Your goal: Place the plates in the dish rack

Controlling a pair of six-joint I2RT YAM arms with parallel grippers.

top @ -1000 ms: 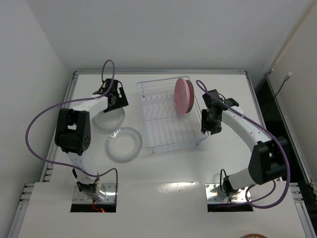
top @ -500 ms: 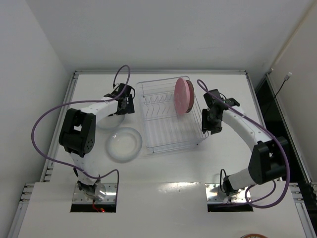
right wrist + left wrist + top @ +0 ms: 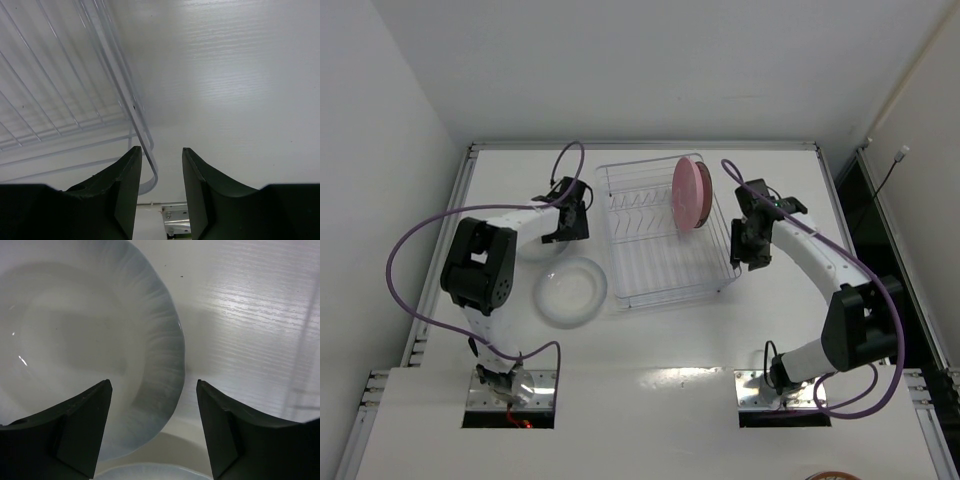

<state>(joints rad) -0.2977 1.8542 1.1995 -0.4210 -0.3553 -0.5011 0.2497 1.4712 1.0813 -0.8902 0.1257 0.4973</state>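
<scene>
The clear wire dish rack [image 3: 655, 262] stands mid-table. The pink plate [image 3: 688, 192] stands upright in its far right slots, and a dark rim shows just behind it. One translucent plate [image 3: 570, 291] lies flat left of the rack. The other [image 3: 528, 247] lies behind it, partly under my left gripper [image 3: 570, 216]. In the left wrist view that gripper [image 3: 152, 405] is open, straddling the right rim of this plate [image 3: 75, 340]. The nearer plate's rim [image 3: 150, 472] shows below. My right gripper [image 3: 744, 246] is open at the rack's right side. The rack's corner wire [image 3: 150, 170] lies by its left finger [image 3: 122, 190].
Table edges run along the left and far sides [image 3: 470, 160]. A purple cable [image 3: 410, 250] loops left of the left arm. A metal mounting plate [image 3: 175, 215] shows past the right gripper.
My left gripper has moved toward the near side, by the far translucent plate's right rim near the rack. The right gripper has shifted only slightly.
</scene>
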